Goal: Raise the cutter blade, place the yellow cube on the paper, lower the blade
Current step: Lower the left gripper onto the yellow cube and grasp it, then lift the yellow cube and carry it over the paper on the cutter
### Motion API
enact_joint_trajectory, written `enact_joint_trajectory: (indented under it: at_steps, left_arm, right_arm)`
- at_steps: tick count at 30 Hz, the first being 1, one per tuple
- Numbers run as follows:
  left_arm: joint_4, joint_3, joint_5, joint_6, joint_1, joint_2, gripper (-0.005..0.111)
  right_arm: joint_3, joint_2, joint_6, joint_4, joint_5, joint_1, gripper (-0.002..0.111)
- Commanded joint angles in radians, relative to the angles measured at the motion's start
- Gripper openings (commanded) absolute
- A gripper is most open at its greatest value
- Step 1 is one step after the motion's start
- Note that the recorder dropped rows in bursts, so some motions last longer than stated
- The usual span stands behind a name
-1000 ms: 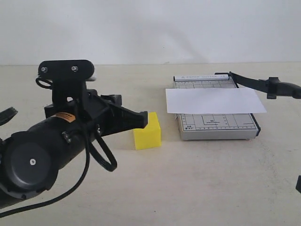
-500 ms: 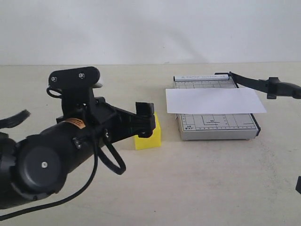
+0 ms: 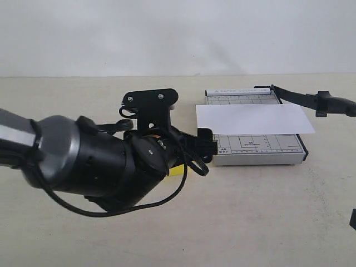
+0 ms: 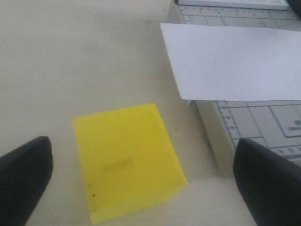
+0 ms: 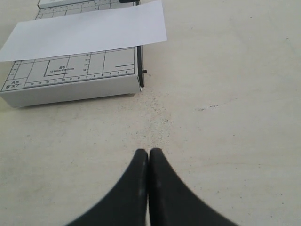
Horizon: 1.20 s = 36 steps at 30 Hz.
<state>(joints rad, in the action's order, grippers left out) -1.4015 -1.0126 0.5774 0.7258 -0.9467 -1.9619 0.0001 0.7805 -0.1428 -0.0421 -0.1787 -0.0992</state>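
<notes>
The yellow cube [image 4: 124, 160] rests on the table just left of the grey cutter board [image 4: 254, 117]. My left gripper [image 4: 146, 181] is open wide, one finger on each side of the cube, with clear gaps to it. In the exterior view the left arm hides all but a sliver of the cube [image 3: 178, 170]. The white paper [image 3: 253, 118] lies across the board [image 3: 258, 151]. The cutter blade [image 3: 311, 100] stands raised, reaching out past the board's right side. Over bare table near the board's front corner, my right gripper [image 5: 149, 153] is shut on nothing.
The bulky left arm [image 3: 94, 161] fills the left and middle of the exterior view. A black part [image 3: 353, 218] shows at its right edge. The paper [image 5: 84, 30] overhangs both ends of the board [image 5: 70, 80]. Bare table lies in front of the board.
The left arm has swung right and forward to the cube. Its jaws have gone from shut to wide open and now straddle the cube. The right gripper, blade and paper are unchanged.
</notes>
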Motion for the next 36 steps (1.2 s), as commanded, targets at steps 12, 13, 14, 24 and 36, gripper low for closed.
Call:
enact_joint_trajectory:
  at_steps: [12,13,14,24,36]
  left_arm:
    - [-0.109,-0.161,0.109,0.121,-0.004,-0.174,0.096]
    - [-0.111,-0.168,0.12,0.133,-0.004,-0.174,0.094]
    - [-0.119,-0.173,0.126,0.15,-0.002,-0.174,0.092]
    - [-0.343,-0.201,0.092,0.454,0.0,-0.174,0.064]
    - [-0.343,-0.21,0.223,0.589,0.0,-0.077,0.011]
  right_arm:
    - [0.0,0.0,-0.018,0.004,0.007,-0.001,0.0]
    - [0.0,0.0,-0.02,0.004,0.007,-0.001,0.0]
    - [0.0,0.0,-0.023,0.004,0.007,-0.001,0.0]
    - [0.0,0.0,-0.034,0.004,0.007,-0.001,0.0]
    - [0.0,0.0,-0.036,0.004,0.013,-0.001,0.0]
